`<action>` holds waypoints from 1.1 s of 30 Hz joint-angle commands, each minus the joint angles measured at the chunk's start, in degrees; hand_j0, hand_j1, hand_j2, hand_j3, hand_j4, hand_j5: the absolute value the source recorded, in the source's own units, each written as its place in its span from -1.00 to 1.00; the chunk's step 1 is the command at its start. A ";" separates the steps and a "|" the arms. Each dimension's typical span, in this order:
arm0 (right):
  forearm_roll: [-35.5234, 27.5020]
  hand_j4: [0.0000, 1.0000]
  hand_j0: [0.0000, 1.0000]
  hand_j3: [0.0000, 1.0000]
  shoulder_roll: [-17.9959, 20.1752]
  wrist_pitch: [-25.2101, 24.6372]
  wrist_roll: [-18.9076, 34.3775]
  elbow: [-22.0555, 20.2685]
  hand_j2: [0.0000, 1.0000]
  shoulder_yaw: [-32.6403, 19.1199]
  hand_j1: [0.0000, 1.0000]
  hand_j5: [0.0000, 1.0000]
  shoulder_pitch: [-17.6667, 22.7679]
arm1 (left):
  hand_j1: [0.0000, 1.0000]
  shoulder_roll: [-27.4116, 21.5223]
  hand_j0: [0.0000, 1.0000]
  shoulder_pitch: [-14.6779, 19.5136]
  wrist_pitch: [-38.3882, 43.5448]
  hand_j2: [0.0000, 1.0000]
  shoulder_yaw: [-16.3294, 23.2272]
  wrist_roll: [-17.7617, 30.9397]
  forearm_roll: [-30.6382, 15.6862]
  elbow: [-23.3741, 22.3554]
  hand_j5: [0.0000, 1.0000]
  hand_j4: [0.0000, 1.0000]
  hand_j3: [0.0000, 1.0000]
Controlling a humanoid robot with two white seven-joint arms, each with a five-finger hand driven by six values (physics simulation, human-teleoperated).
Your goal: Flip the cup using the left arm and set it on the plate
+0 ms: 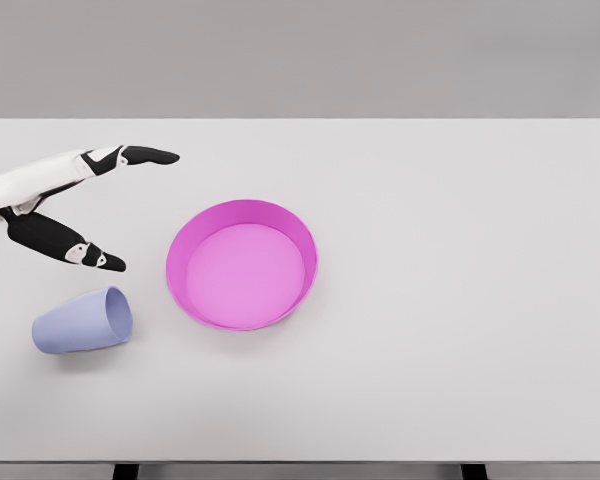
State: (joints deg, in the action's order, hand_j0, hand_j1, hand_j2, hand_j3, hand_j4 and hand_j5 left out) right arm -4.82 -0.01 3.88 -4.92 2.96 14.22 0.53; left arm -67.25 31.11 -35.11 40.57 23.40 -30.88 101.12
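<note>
seen from the head camera: a white counter (460, 300) against a grey backdrop. lying on its side near the lower left, a pale blue cup (82, 322), open mouth turned to the right and slightly toward the far edge, closed base pointing left, resting on the counter surface with a faint shadow below. just right of it but not touching, a magenta plate (305, 245) with a raised rim and a lighter pink floor, holding nothing. entering from the left edge, a white forearm ending in the left hand (50, 205), with black fingers (145, 156) spread wide: one group stretched out to the right, higher in the picture, another black digit angled down and right, its tip just above the cup's rim in the picture. nothing clasped between them. whether that lower tip touches the cup: cannot tell, though a narrow strip of counter seems to show between. hand well left of the plate.
</note>
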 commanded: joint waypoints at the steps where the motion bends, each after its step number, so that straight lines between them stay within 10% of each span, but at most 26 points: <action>1: 0.07 1.00 1.00 1.00 0.01 -0.01 0.09 0.03 1.00 0.19 1.00 1.00 0.00 | 1.00 -0.16 1.00 0.00 0.11 1.00 -0.05 -0.02 -0.49 0.04 1.00 1.00 1.00; 27: -0.01 1.00 1.00 1.00 0.01 -0.01 0.00 0.12 1.00 -0.25 1.00 1.00 0.35 | 1.00 -8.77 1.00 -7.38 0.11 1.00 0.04 1.30 -1.11 0.04 1.00 1.00 1.00; 33: -0.01 1.00 1.00 1.00 0.01 -0.01 0.00 0.21 1.00 -0.25 1.00 1.00 0.35 | 1.00 -5.61 1.00 -8.00 0.11 1.00 -7.70 0.77 3.81 -0.04 1.00 1.00 1.00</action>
State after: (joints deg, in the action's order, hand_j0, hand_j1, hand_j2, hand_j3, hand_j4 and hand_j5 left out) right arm -4.82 -0.01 3.86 -4.93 3.12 13.97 0.88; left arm -73.69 23.03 -35.11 35.50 24.31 -28.05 101.10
